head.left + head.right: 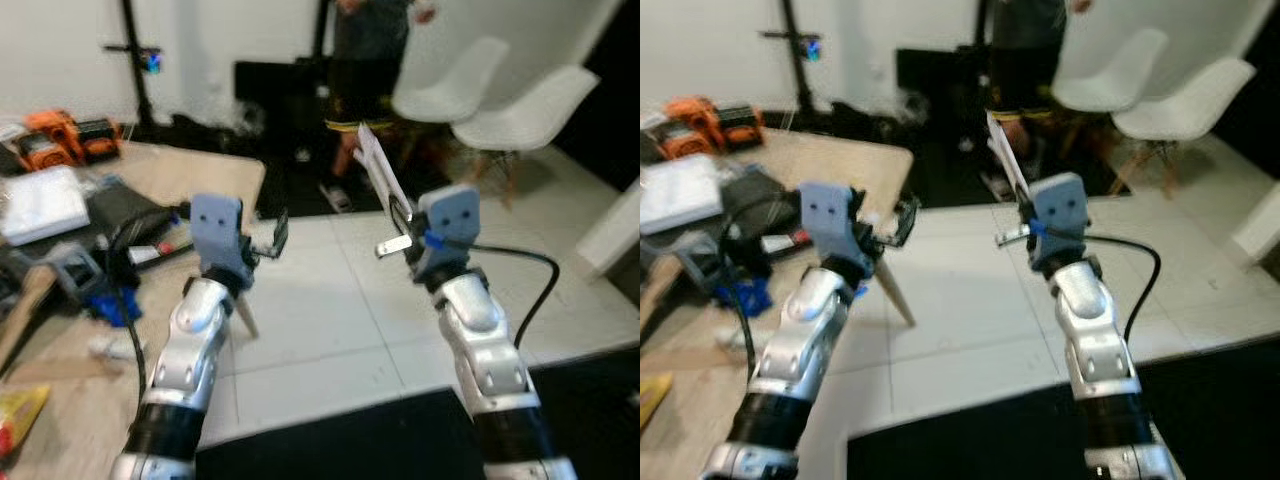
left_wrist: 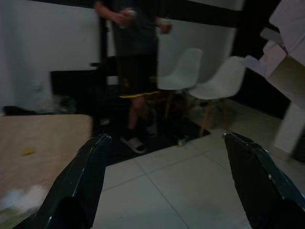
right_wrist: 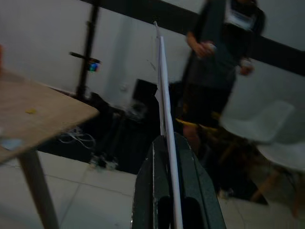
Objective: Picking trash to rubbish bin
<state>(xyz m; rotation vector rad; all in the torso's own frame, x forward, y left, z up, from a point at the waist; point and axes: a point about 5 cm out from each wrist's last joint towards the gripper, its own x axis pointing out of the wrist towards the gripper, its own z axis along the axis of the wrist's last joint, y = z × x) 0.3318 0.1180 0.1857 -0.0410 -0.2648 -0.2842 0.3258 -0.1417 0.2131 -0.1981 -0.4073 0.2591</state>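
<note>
While the right gripper (image 1: 397, 228) is pinching a flat white sheet of trash (image 1: 380, 168) edge-on between closed fingers, you're looking at the carry step: pick looks done, drop-off isn't. Sheet is sticking up and fwd from the fingers, held out over white floor tiles (image 1: 330, 300), well off the wooden table (image 1: 215, 170) on the robot's left. Left gripper (image 1: 268, 240) is hovering beside the table corner w/ fingers (image 2: 81, 181) spread wide and nothing between them. Next move, as I'm judging it: you're needing to find the rubbish bin first, since nothing I can ID as one is showing, so turning or walking is prob coming before any release; keep the pinch firm meanwhile, thin sheet could slip or flap. A person (image 1: 370, 60) is standing close ahead by two white chairs (image 1: 500, 110), so you're wanting a clear path around them. Hard to read: head views are blurring, wrist views are running dark. Table clutter (orange tool (image 1: 60, 135), white box (image 1: 40, 205), black and blue bits) is smearing together; can't tell if more trash is sitting there. Something yellow (image 1: 15, 415) is getting cut off at the frame's lower left edge, unclear what it is. Person is cropped at the top. Sheet's face is hidden in the right wrist view, edge only.
</note>
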